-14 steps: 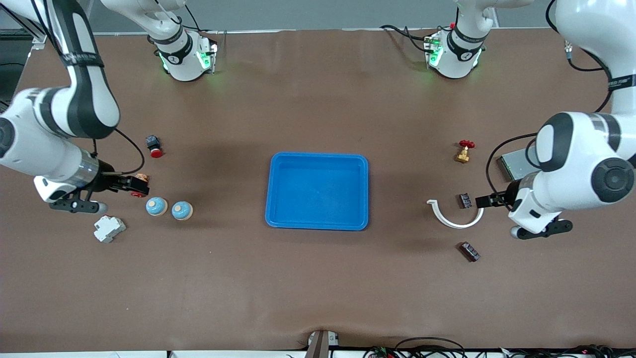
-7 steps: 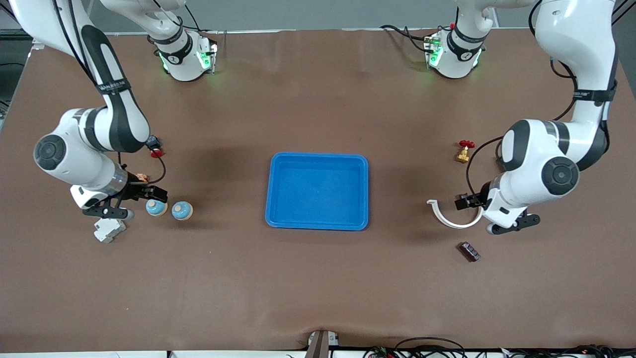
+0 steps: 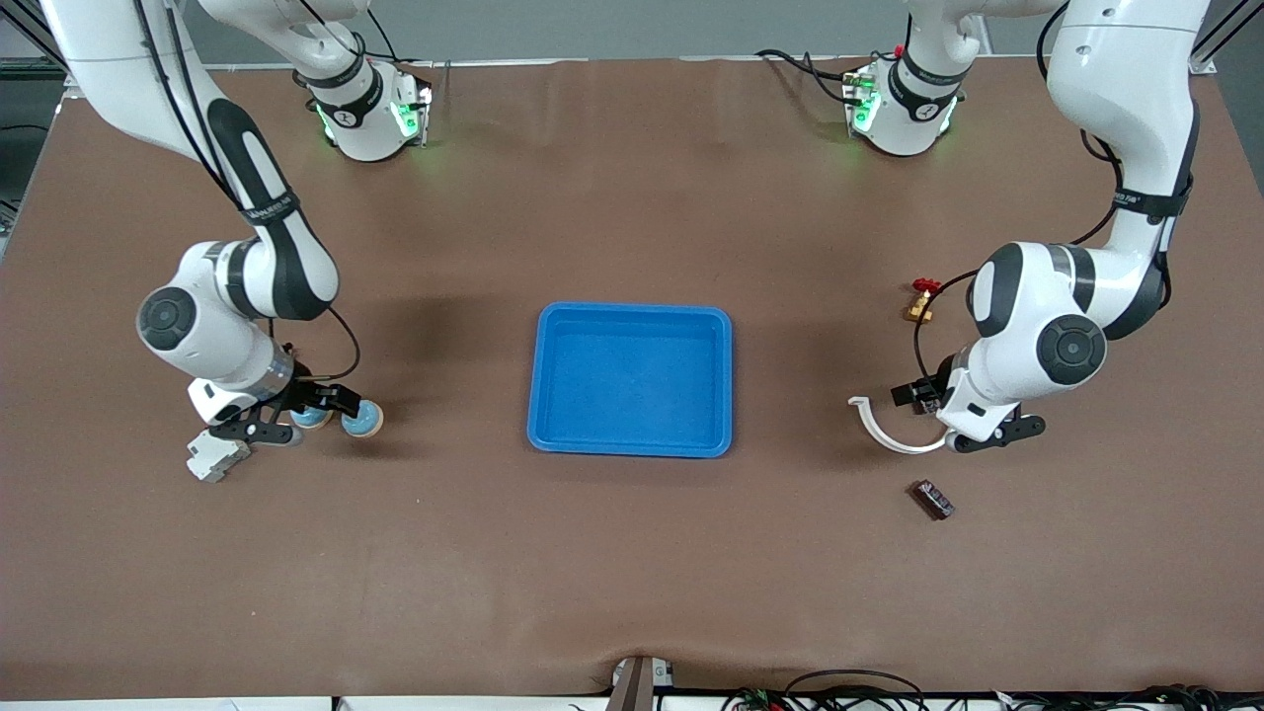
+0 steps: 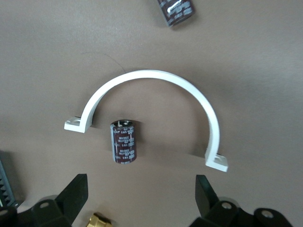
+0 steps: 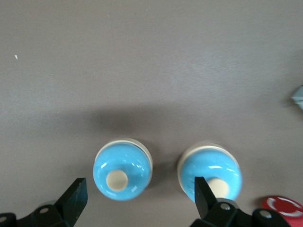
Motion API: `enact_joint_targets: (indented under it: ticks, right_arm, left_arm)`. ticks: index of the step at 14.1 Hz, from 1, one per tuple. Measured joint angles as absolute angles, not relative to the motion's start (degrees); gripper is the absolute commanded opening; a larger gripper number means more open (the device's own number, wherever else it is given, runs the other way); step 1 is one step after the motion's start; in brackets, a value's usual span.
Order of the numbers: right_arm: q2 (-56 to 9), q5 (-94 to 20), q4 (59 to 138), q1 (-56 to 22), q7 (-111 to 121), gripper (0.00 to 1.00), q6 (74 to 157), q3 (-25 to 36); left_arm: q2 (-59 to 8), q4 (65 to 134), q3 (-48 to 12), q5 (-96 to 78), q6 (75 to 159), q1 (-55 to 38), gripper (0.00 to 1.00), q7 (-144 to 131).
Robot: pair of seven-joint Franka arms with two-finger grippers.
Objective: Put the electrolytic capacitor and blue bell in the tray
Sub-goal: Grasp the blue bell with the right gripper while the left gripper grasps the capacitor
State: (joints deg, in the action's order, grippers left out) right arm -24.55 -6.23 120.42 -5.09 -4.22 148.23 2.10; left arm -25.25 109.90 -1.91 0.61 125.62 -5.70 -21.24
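Observation:
The blue tray (image 3: 632, 310) lies empty at the table's middle. Two blue bells with cream knobs stand side by side toward the right arm's end, one (image 3: 362, 421) nearer the tray and one (image 3: 309, 418) partly under the hand. My right gripper (image 3: 331, 404) hovers over them, open and empty. In the right wrist view one bell (image 5: 123, 170) sits in line with the gap and the second bell (image 5: 210, 171) sits by one finger. My left gripper (image 3: 914, 393) is open over a dark brown electrolytic capacitor (image 4: 124, 142), which lies inside a white half-ring clamp (image 4: 151, 78).
A second capacitor (image 3: 933, 499) lies nearer the front camera than the clamp (image 3: 884, 431). A brass valve with a red handle (image 3: 921, 300) is farther from the camera. A white breaker (image 3: 215, 455) lies beside the bells. A red button (image 5: 282, 205) shows in the right wrist view.
Both arms swung in toward the tray. My right gripper moved from a small red part to over the two bells. My left gripper moved over the capacitor in the clamp.

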Motion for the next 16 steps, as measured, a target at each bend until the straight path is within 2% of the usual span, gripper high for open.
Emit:
enact_joint_targets:
  ticks: [8,9,10,11,12,16]
  right_arm:
    - [-28.8,-7.3,120.7,-7.6,-5.4,1.0,153.6,2.0]
    - [-28.9,-7.4,120.7,-7.6,-5.4,0.97,153.8,2.1]
    - [-28.9,-7.5,120.7,-7.6,-5.4,0.78,153.8,2.1]
    - [-28.9,-7.5,120.6,-7.6,-5.4,0.45,153.8,2.1]
    - [-28.9,-7.5,120.6,-7.6,-5.4,0.01,153.8,2.1]
    - [-28.7,-7.6,120.5,-7.6,-5.4,0.0,153.8,2.1]
  left_arm:
    - [-28.8,109.9,-1.4,0.9,127.8,-5.6,1.0,-21.2]
    - [-29.1,109.9,-1.4,0.9,127.9,-5.5,1.0,-21.2]
    - [-29.4,109.9,-1.4,0.9,127.9,-5.5,1.0,-21.2]
    - [-29.7,109.9,-1.4,0.9,128.0,-5.5,1.0,-21.2]
    - [-29.9,109.9,-1.3,0.9,128.0,-5.4,1.0,-21.2]
    - [-30.6,109.9,-1.3,0.9,128.0,-5.2,1.0,-21.2]
